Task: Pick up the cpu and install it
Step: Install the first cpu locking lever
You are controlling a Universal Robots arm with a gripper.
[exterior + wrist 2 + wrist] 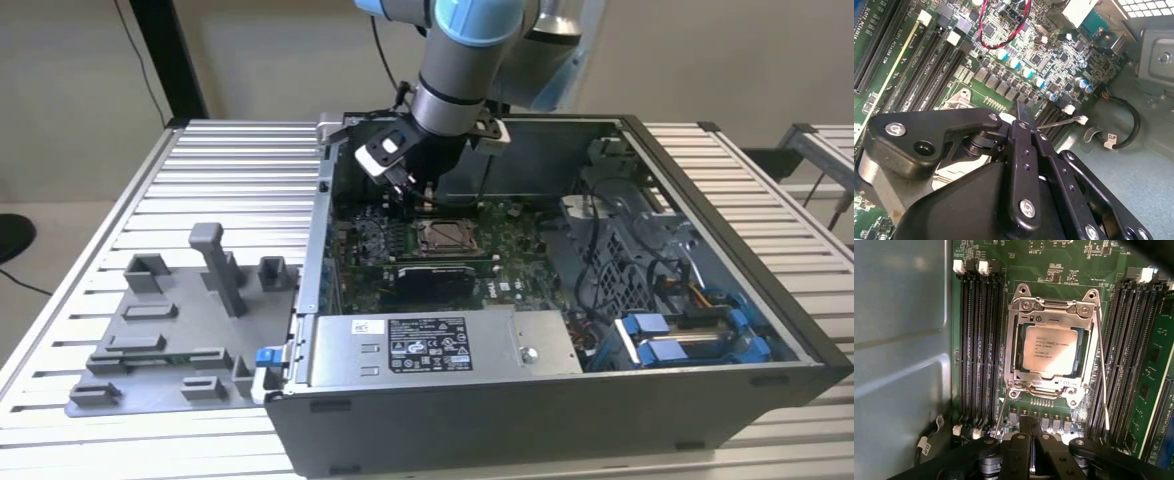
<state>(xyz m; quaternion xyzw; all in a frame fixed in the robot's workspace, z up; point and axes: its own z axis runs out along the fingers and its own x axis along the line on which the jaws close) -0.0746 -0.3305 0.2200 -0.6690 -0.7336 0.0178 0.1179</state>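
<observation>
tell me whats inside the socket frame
The cpu lies inside the socket frame, its silver top showing. Whatever lies beneath the cpu is covered.

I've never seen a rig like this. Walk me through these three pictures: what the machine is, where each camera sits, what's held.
It is a robot arm reaching into an open computer case on a slatted table; grey fixture blocks stand at the exterior view's left. That view comes from a camera off the arm. Both wrist views come from cameras riding on the arm, looking past the gripper at the motherboard. The silver cpu lies in its socket frame, not in the gripper.
</observation>
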